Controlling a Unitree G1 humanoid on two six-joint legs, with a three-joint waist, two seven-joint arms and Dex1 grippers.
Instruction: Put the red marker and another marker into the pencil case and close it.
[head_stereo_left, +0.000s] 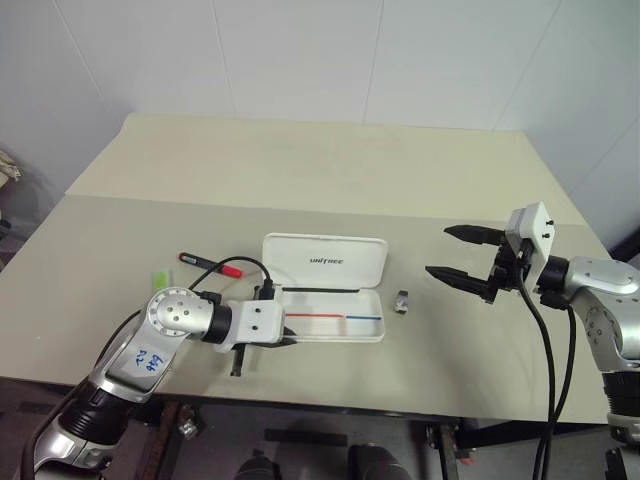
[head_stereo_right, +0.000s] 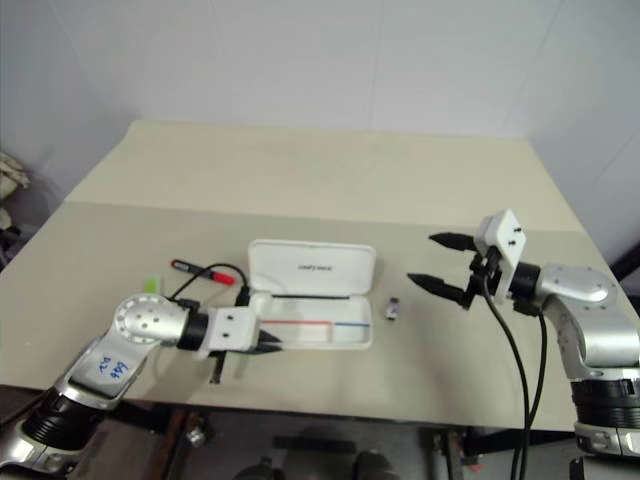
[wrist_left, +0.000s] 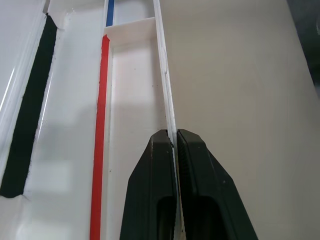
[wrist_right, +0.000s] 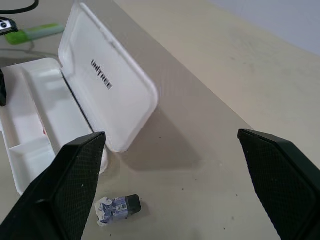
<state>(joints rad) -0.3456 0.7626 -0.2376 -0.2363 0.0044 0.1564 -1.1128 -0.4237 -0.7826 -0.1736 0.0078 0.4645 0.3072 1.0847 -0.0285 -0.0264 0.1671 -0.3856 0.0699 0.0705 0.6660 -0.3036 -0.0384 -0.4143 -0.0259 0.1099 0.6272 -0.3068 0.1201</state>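
Lying open on a beige table (head_stereo_left: 330, 170) before white walls: the pencil case (head_stereo_left: 322, 286), lid raised toward the wall, tray nearest the camera. Resting just beyond the case's left end: the red marker (head_stereo_left: 210, 264); farther left of it, the lime-green marker (head_stereo_left: 158, 280). Sitting just right of the case: a small black-ended item in a white-and-blue printed wrapper. Pinching the case tray's thin front wall between closed fingers: left gripper (wrist_left: 173, 150). Hovering well right of the case, fingers spread wide, gripping nothing: right gripper (head_stereo_left: 459, 254).
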